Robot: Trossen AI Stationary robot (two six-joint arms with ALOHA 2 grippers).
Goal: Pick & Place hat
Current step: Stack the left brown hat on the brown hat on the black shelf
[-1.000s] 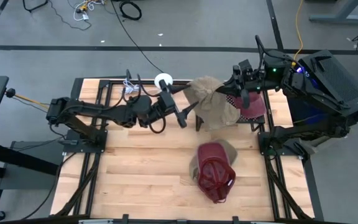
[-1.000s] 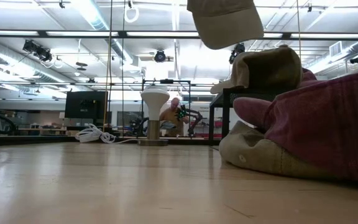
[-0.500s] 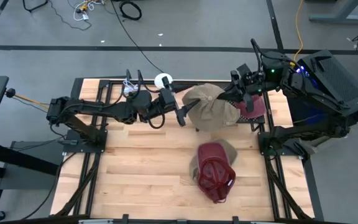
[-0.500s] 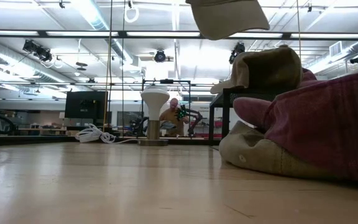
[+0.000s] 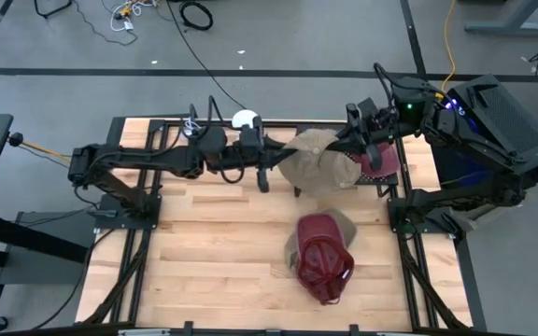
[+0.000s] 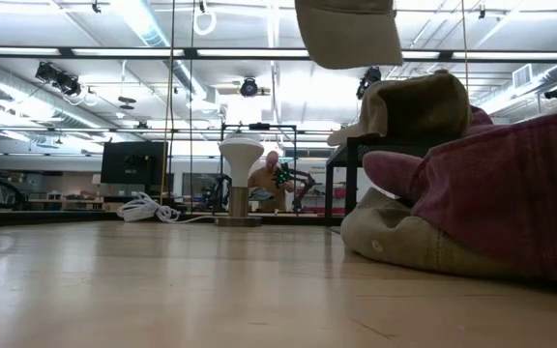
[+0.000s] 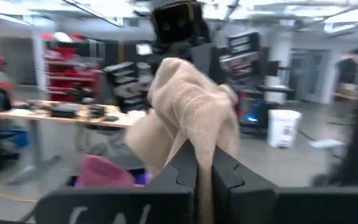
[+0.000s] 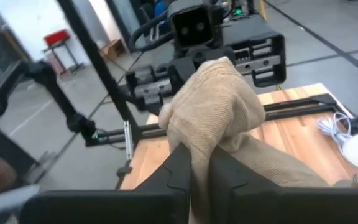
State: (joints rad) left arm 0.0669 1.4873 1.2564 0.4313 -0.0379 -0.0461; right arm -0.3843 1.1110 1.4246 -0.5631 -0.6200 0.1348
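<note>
A tan corduroy hat [image 5: 318,164] hangs in the air over the table's far middle, between my two grippers; the low view shows its underside [image 6: 348,31] high above the boards. My left gripper [image 5: 267,171] is shut on its left side and my right gripper [image 5: 347,142] is shut on its far right side. A maroon hat [image 5: 325,263] lies on an olive hat [image 5: 346,224] near the table's right front. My left gripper pinches a fold of the tan hat's cloth [image 7: 205,163] between its two fingers, coming level from the table's left. The hat bulges up beyond the fingers, clear of the table. My right gripper pinches a bunched fold of the tan hat [image 8: 199,163] between its two fingers, coming from the table's far right side. The crown [image 8: 219,99] rises past the fingertips, clear of the table.
Another maroon hat [image 5: 383,159] lies under my right arm at the far right. A white round object [image 5: 245,119] sits at the far edge. In the low view a brown cap [image 6: 416,104] shows behind the near hats. Bare boards stretch over the table's left and near parts.
My left gripper has moved toward the far edge and a little left, and has shut on the tan hat's left side. The hat, held up by my right gripper throughout, has shifted slightly and stays clear of the table.
</note>
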